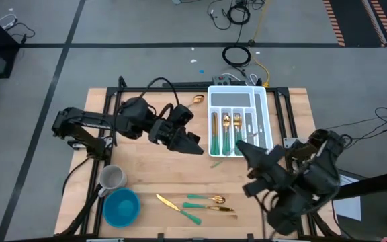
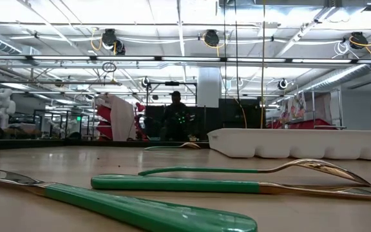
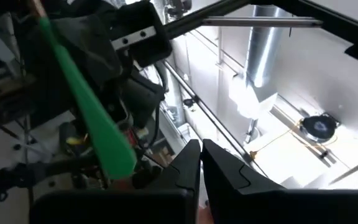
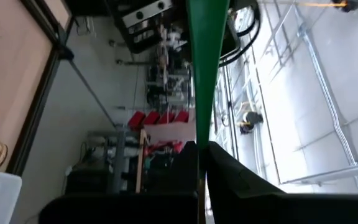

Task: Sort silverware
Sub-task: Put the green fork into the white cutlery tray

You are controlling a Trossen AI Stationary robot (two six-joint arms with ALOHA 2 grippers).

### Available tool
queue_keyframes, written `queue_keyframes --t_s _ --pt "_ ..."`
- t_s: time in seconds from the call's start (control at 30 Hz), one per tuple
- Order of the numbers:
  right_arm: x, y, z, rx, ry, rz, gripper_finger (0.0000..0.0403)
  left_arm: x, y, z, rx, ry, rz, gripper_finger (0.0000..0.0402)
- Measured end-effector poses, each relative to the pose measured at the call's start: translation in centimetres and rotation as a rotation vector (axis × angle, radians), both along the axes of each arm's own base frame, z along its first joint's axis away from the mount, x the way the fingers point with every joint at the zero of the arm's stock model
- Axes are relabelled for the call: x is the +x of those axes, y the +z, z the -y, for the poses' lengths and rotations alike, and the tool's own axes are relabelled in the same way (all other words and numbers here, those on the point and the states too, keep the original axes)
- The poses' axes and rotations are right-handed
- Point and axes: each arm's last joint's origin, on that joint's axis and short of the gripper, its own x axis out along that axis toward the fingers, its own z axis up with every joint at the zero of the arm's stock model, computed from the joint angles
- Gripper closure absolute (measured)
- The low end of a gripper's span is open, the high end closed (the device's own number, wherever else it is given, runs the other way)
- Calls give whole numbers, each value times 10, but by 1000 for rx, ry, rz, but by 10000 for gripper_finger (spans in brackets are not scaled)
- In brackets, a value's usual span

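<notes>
Right tool (image 4: 201, 155) was clamped on a green-handled utensil (image 4: 205, 56) beside the white tray (image 1: 261, 101). Left tool (image 3: 201, 165), fingers together, hung empty above mid-bench. Three pieces (image 1: 197, 204) lay at the bench's (image 1: 153, 175) near edge.

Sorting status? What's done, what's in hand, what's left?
Done: several pieces lie in the white tray compartments.
In hand: the right gripper, by the tray's near end, is shut on a green-handled piece. The left gripper sits beside the tray, shut, apparently empty.
Left: three pieces lie loose near the table's front edge, and a spoon lies outside the tray near its far corner.
</notes>
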Motion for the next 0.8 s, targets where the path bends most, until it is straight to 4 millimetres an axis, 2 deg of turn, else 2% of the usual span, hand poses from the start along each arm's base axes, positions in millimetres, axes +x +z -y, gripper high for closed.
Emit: queue_keyframes --t_s 0.1,0.23,0.37,0.5,0.6,0.8 --pt "-9 5 1 4 20 2 402 4 -6 7 -37 -29 -68 377" --pt "-10 9 10 -17 -2 -15 402 24 -27 16 -116 -93 -198 377" --pt "-9 9 12 -25 -10 -20 402 33 -29 20 -140 -84 -41 377" --pt "-10 10 12 -28 -4 -29 402 36 -26 12 -177 14 117 377" --pt "-14 10 8 -27 16 -28 402 40 -29 8 -166 25 122 377" --pt "-23 11 0 -21 56 -21 402 38 -32 12 -79 -138 81 375"
